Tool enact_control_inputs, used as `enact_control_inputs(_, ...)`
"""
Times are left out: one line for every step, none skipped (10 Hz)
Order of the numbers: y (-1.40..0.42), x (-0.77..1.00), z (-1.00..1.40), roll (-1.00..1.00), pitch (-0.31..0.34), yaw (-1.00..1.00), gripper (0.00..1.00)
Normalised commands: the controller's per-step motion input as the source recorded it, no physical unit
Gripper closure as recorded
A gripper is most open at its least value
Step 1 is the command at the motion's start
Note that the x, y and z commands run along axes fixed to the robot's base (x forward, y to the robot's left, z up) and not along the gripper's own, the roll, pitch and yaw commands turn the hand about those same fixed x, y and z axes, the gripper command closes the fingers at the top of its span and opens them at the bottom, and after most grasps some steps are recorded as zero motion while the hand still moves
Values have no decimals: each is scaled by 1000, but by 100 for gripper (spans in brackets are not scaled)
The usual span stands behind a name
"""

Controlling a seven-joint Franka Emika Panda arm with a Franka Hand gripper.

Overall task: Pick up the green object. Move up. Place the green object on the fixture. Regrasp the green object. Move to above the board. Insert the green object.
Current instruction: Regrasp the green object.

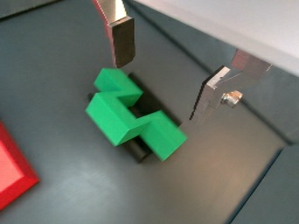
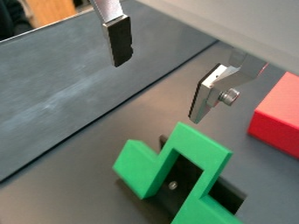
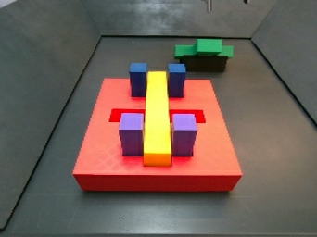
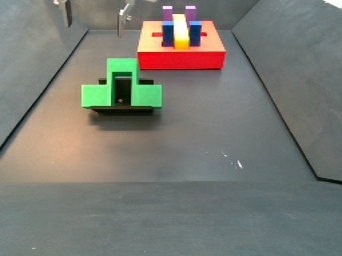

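Two silver fingers (image 1: 121,41) hang spread wide with nothing between them, so the gripper (image 1: 163,74) is empty, hovering over the green object (image 1: 131,118). That piece sits on the fixture (image 4: 124,108), probably parked there for a regrasp. Further right, the board (image 4: 181,58) already holds a yellow bar (image 3: 158,116) between blue and purple blocks.
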Motion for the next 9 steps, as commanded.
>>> enact_control_inputs(-103, 114, 20, 1000, 443, 220, 0)
enact_control_inputs(-146, 120, 29, 1000, 474, 169, 0)
enact_control_inputs(-143, 151, 37, 1000, 483, 143, 0)
enact_control_inputs(-197, 203, 0, 1000, 471, 103, 0)
enact_control_inputs(-283, 220, 0, 1000, 380, 94, 0)
enact_control_inputs(-320, 183, -17, 1000, 323, 120, 0)
enact_control_inputs(-329, 137, -51, 1000, 277, 151, 0)
enact_control_inputs(-303, 66, -3, 1000, 269, 177, 0)
enact_control_inputs(-243, 0, 0, 1000, 274, 254, 0)
